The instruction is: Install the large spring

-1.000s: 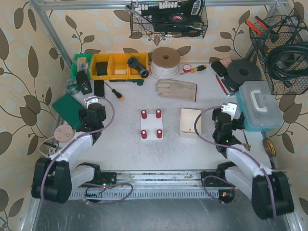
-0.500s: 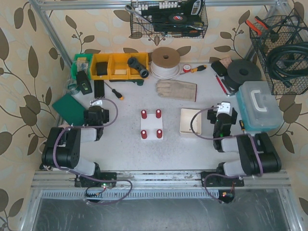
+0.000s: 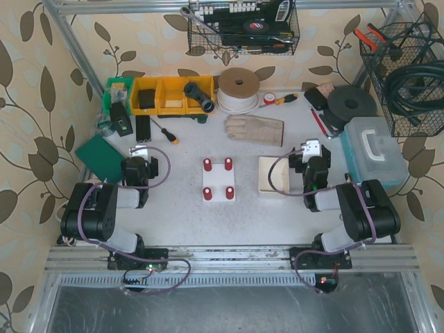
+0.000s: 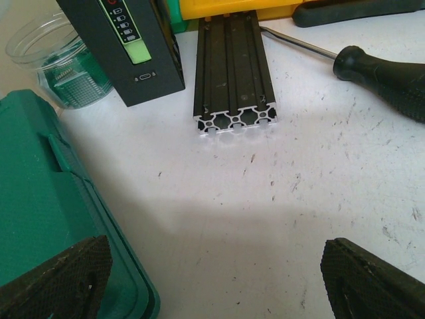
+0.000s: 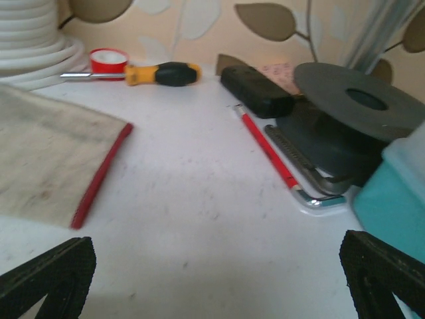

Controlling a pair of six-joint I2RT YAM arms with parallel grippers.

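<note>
A white base plate point(image 3: 218, 180) with four red posts stands in the middle of the table. I cannot make out any large spring in these views. My left gripper point(image 3: 136, 166) is low at the left, next to the green case point(image 3: 102, 158). In the left wrist view it point(image 4: 216, 279) is open wide and empty over bare table. My right gripper point(image 3: 310, 165) is low beside the right edge of a beige box point(image 3: 274, 176). In the right wrist view it point(image 5: 216, 279) is open wide and empty.
A black aluminium extrusion point(image 4: 232, 66), a black device point(image 4: 129, 46) and a black-handled screwdriver point(image 4: 385, 76) lie ahead of the left gripper. A glove point(image 3: 255, 129), a red-handled metal tool, a black disc point(image 5: 355, 100) and a teal toolbox point(image 3: 374, 151) are near the right.
Both arms have come lower. The right gripper has shifted left to the beige box. The left gripper has hardly moved sideways. Both stay open and empty.
</note>
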